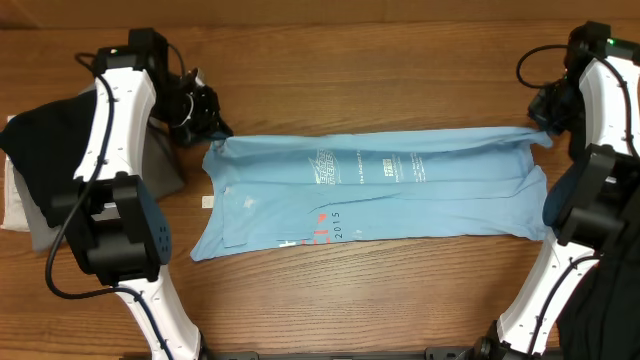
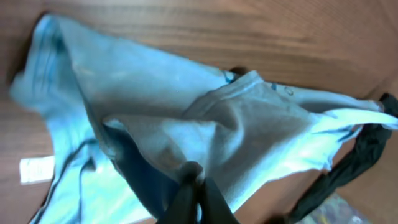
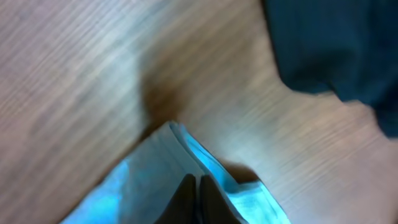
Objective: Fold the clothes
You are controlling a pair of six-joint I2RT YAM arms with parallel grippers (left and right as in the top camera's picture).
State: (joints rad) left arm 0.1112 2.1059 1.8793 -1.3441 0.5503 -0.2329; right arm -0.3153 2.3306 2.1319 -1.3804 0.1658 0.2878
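Overhead: blue T-shirt (image 1: 400, 190) lies stretched left to right across the centre of the table (image 1: 350, 60), lettering up, lower part flat on the wood.

Left gripper (image 1: 212, 130), upper left: jaws pressed together, pinching the shirt's top left corner. Its wrist view shows the fingers (image 2: 186, 199) meeting at bottom centre, with bunched blue cloth (image 2: 155, 93) caught between them. White tag (image 2: 36, 169) at left edge of that frame.

Right gripper (image 1: 542, 126), upper right: jaws pressed together, pinching the top right corner. Its wrist view shows a folded blue edge (image 3: 186, 146) running into the closed fingers (image 3: 185, 196).

Pile (image 1: 40, 160) of black, grey and white cloth at the left edge. Black garment (image 1: 605, 310) at lower right.
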